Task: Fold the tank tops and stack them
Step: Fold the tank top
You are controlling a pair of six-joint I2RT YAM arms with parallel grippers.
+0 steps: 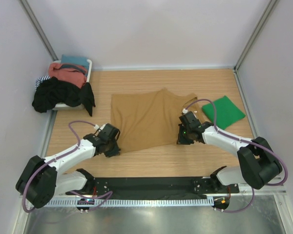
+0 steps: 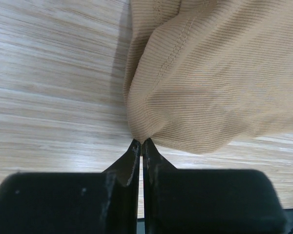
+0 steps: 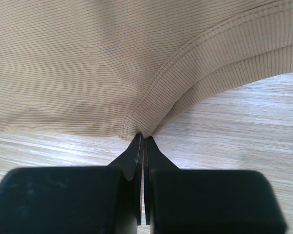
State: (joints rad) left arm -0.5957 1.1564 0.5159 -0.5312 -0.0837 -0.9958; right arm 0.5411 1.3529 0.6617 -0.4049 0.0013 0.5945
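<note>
The tan tank top (image 1: 146, 119) lies spread flat mid-table. The green tank top (image 1: 224, 111) sits folded just to its right. The left gripper (image 2: 140, 144) is pinched tight on the tan top's near-left corner, and the right gripper (image 3: 142, 139) on a ribbed hem at its near-right edge.

Both holds catch only a sliver of cloth at the very fingertips. A quick lift could let either corner slip free, or the 2 arms could pull unevenly and skew the fold.

Only the 2 wrist views show how thin each bite is. Only the top view shows the whole garment, the green top, and the basket (image 1: 90, 66) of clothes at the far left of the table (image 1: 151, 161).
</note>
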